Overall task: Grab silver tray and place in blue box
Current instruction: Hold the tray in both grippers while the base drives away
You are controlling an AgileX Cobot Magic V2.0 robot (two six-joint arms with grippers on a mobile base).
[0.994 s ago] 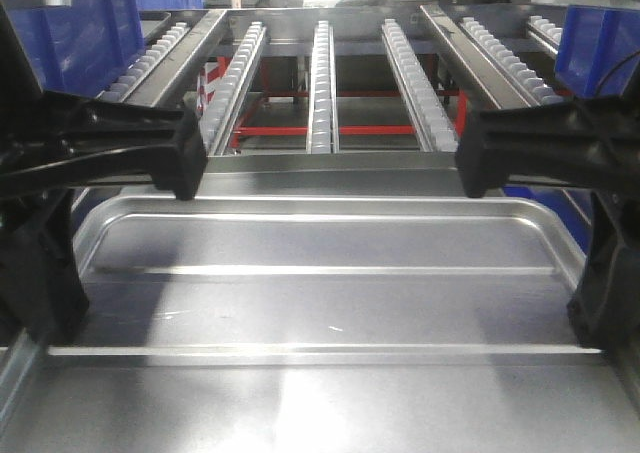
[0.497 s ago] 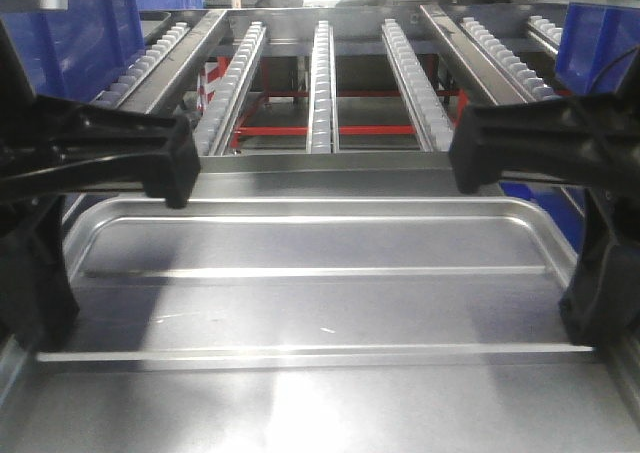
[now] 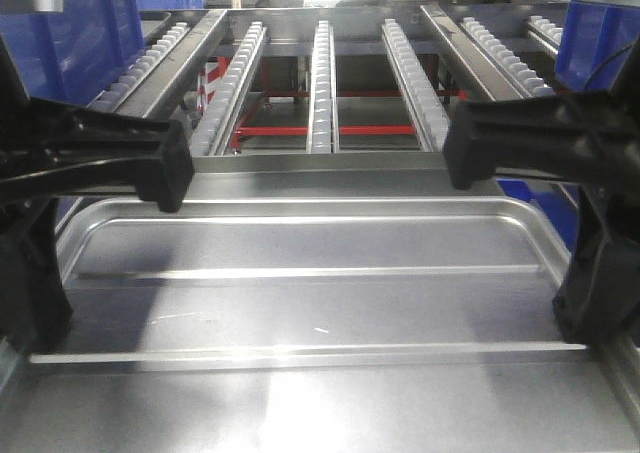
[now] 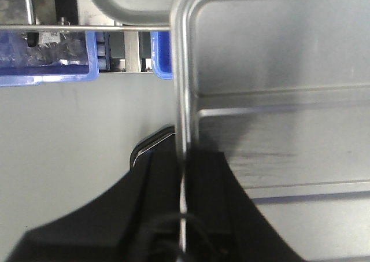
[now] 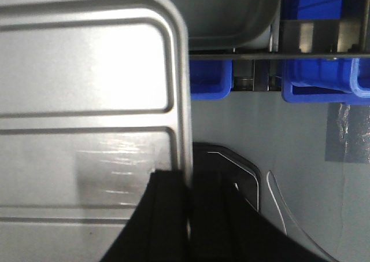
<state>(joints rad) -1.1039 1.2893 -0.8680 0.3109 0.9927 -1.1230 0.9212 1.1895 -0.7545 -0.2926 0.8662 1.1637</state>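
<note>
Since left pincer (image 4: 184, 163) and right pincer (image 5: 188, 184) clamp tight on the silver tray (image 3: 320, 303), grab's done I reckon; next: level synced lift.

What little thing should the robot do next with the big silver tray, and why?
Probably raise both arms together a little, keeping the silver tray level. The left gripper and right gripper each pinch only one side rim, so uneven lifting would likely tilt or twist it.

Between the left pincer (image 4: 185, 161) and right pincer (image 5: 188, 181), each straddling a side rim, the silver tray (image 3: 320, 303) lies open. Ahead, roller rails (image 3: 322, 83) block passage; blue bins (image 3: 80, 33) flank both sides.
</note>
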